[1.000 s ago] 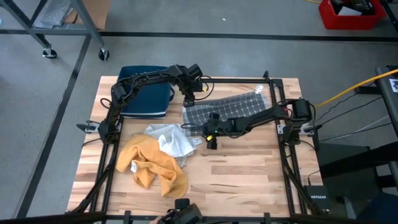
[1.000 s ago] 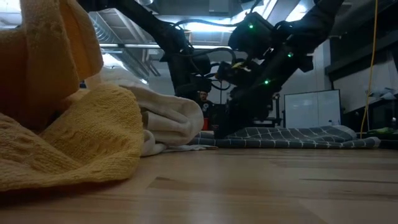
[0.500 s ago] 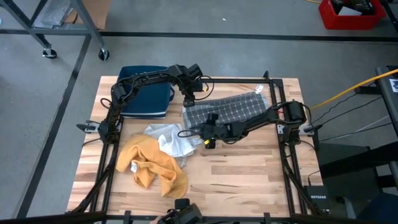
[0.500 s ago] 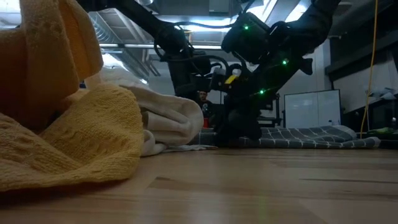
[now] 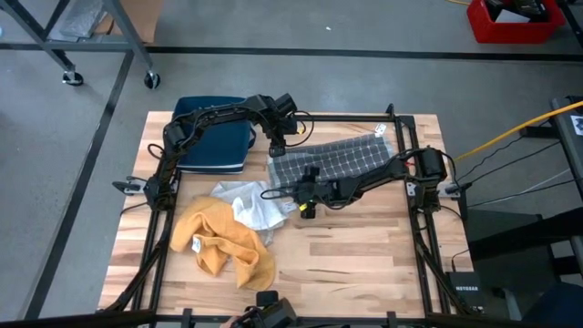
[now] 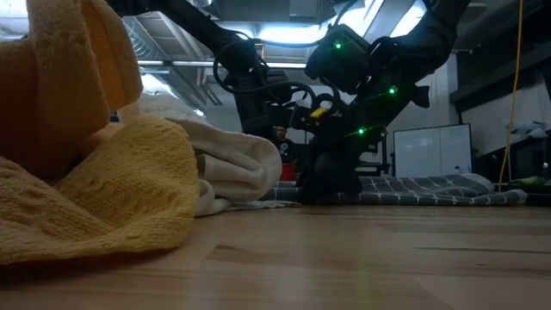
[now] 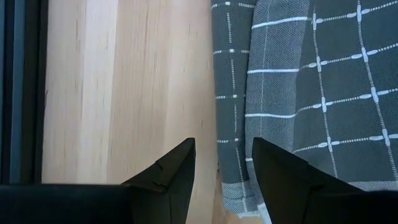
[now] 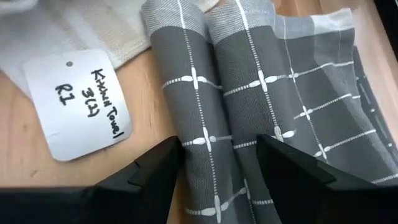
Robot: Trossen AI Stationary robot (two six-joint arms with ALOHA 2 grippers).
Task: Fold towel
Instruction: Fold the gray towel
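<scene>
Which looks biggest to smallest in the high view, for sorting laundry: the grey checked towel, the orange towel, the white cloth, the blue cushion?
1. Grey checked towel, partly under the arms
2. Orange towel and blue cushion: too alike to rank
3. White cloth, partly under the orange towel

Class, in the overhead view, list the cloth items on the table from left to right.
Blue cushion → orange towel → white cloth → grey checked towel.

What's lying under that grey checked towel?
Bare wooden table shows around the grey towel. Its near edge is bunched into folds, beside a white tag. Anything beneath the cloth is hidden.
</scene>
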